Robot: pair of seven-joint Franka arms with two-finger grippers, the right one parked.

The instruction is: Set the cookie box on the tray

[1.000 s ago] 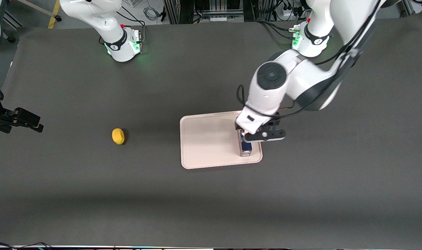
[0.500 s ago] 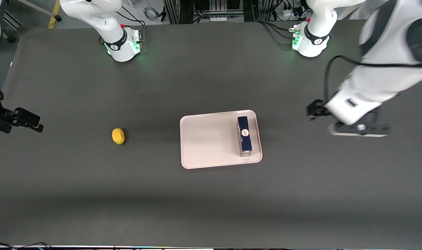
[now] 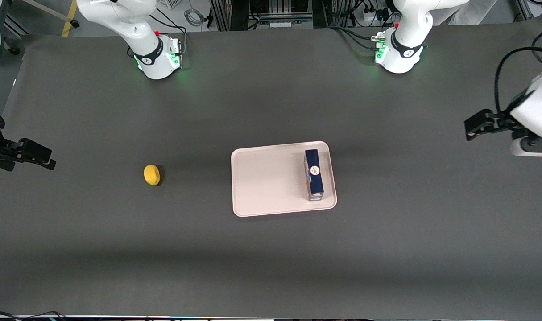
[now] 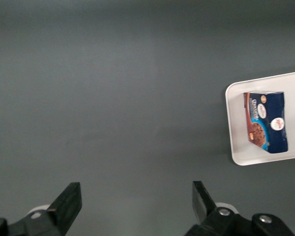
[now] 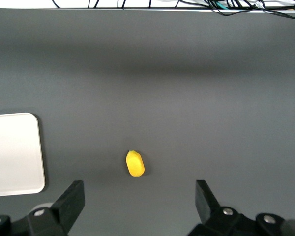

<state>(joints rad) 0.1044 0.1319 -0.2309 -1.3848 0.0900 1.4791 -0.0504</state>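
Cookie box (image 3: 313, 174) is judged a light, stiff carton w/ smooth printed faces, best gripped across its narrow sides at mid-length. It is seen standing on its long narrow side inside the tray (image 3: 271, 200), well apart from the end effector (image 4: 135, 204), whose fingers are spread wide, holding nothing. Count: 1 cookie box, 1 tray, 1 yellow lump (image 3: 151, 174) on the tabletop (image 3: 386, 249), farther from the end effector than the tray.

You have one cookie box (image 3: 314, 174) on one tray (image 3: 266, 183) mid-worktop, one yellow lump (image 3: 151, 174) alone, and one gripper (image 4: 136, 202), fingers spread, at the working arm's edge.
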